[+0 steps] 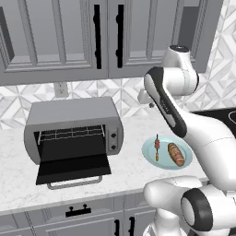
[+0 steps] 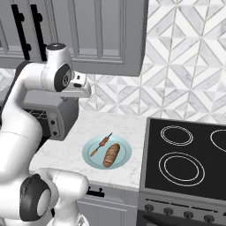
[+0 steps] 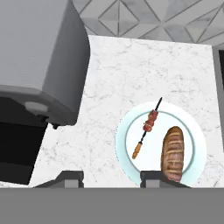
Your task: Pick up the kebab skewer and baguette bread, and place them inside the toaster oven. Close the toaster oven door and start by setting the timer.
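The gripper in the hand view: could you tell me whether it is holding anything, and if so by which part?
Nothing is held. The gripper hangs open above the counter, while the kebab skewer and the baguette bread both lie on the plate.

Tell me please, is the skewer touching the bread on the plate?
Apart. The hand view shows a clear strip of pale plate between the skewer and the bread, lying side by side. The right base view shows the same gap.
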